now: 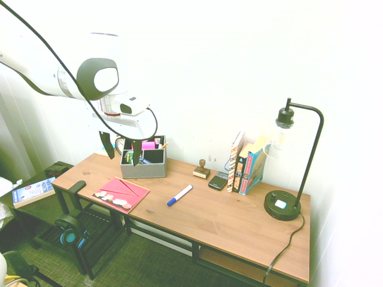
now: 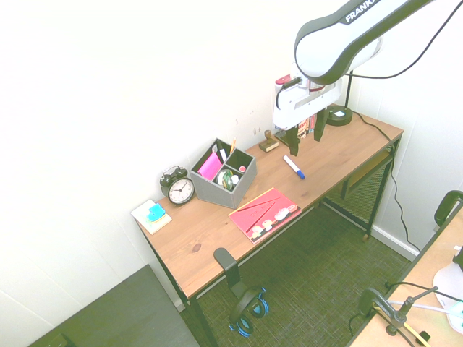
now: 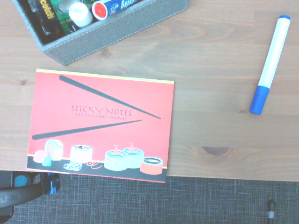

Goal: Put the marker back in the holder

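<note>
- Marker (image 1: pixel 180 195) lies on the counter (image 1: pixel 230 226), lower centre of the first exterior view; the job looks to be at its start, before the grasp.
- Claw (image 1: pixel 122 150) hangs open and empty, upper left there; the next move likely calls for going across and down to the barrel.
- Holder (image 3: pixel 100 32) is cut off at the wrist view's upper left.
- Lettering on the tubes inside is only partly readable; compartment floors are hard to make out.

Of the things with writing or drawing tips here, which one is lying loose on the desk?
The marker with the blue cap, right of the red notepad in the wrist view; the pencil stands in the holder.
</note>
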You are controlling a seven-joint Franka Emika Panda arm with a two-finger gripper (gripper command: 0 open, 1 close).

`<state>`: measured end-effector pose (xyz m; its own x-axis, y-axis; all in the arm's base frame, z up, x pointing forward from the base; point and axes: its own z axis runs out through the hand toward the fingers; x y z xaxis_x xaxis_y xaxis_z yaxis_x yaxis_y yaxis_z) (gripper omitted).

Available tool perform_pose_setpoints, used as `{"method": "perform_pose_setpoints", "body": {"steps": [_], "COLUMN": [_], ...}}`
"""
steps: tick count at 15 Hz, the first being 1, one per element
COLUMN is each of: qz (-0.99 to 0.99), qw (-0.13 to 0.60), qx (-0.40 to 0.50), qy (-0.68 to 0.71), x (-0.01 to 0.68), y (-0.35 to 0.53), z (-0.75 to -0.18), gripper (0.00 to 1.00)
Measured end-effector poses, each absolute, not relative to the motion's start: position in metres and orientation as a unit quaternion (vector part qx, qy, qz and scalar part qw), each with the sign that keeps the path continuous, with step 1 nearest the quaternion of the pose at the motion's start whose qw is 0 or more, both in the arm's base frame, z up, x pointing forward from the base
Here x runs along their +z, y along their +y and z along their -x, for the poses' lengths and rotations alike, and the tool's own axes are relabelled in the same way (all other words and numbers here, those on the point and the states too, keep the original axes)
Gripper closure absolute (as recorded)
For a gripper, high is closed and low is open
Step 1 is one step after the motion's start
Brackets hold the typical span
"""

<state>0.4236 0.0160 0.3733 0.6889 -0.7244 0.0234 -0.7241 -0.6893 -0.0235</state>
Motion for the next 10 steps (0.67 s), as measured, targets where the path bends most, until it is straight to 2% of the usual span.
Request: {"method": "perform_pose_setpoints", "body": {"steps": [5, 10], "qz": [0.905, 0.867], "qw": [0.000, 0.001], "qx": [-0.038, -0.067], "qy": [0.424, 0.494], "x": [0.372, 0.325], "y": [-0.010, -0.047], "z": [-0.432, -0.450], "gripper": [0.00, 0.00]}}
